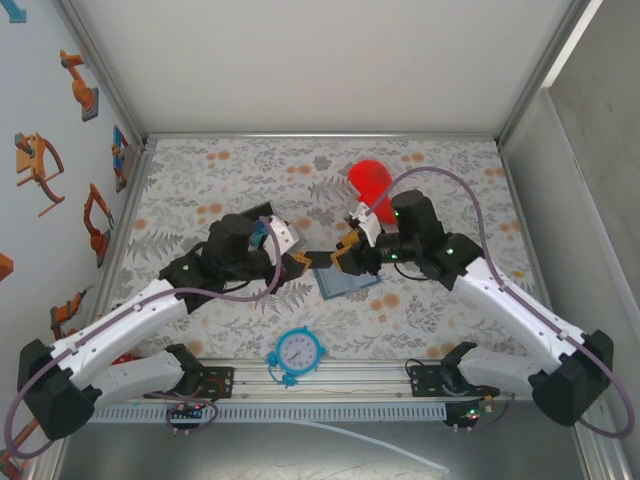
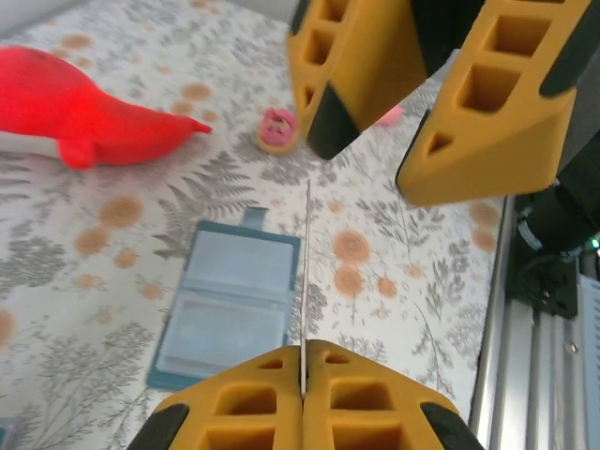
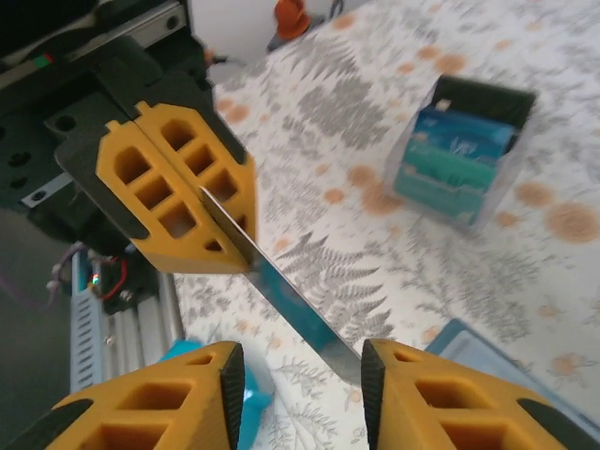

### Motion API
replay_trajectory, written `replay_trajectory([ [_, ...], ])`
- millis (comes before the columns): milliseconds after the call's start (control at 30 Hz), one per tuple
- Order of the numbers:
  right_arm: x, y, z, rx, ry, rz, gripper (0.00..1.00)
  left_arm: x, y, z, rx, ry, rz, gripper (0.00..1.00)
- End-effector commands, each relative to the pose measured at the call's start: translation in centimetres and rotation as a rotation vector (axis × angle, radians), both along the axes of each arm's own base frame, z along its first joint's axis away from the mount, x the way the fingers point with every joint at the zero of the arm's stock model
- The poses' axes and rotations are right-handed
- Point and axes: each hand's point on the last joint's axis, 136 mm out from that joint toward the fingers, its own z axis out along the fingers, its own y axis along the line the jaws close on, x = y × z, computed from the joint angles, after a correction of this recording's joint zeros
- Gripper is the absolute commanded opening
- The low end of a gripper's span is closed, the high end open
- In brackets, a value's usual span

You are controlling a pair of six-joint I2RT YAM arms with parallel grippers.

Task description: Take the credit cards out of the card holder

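A credit card (image 1: 324, 258) hangs in the air between the two grippers, above the table. My left gripper (image 2: 305, 349) is shut on one end of it; in the left wrist view the card (image 2: 307, 272) shows edge-on as a thin line. My right gripper (image 3: 302, 364) is open, and the card's other end (image 3: 309, 305) lies between its fingers, close to the right-hand pad (image 3: 367, 366). Below, the card holder (image 2: 230, 309) lies open and flat on the floral table, its light blue pockets facing up. In the top view the card holder (image 1: 352, 284) sits just under the right gripper (image 1: 347, 258).
A red soft object (image 1: 372, 180) lies behind the right arm. A blue clock (image 1: 298, 352) sits near the front rail. A black-and-teal striped item (image 3: 464, 159) stands on the table beyond the left gripper. A small pink-and-tan piece (image 2: 277, 128) lies near the red object.
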Motion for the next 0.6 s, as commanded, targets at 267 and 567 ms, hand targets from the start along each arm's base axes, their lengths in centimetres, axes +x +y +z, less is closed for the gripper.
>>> replay_trajectory([
  [267, 3.5, 0.7, 4.0, 0.400, 0.101, -0.217, 0.52, 1.9, 3.5, 4.9, -0.408, 0.012, 0.326, 0.00],
  [567, 2.1, 4.0, 4.8, 0.537, 0.198, 0.030, 0.49, 1.0, 2.6, 6.3, -0.513, 0.069, 0.261, 0.00],
])
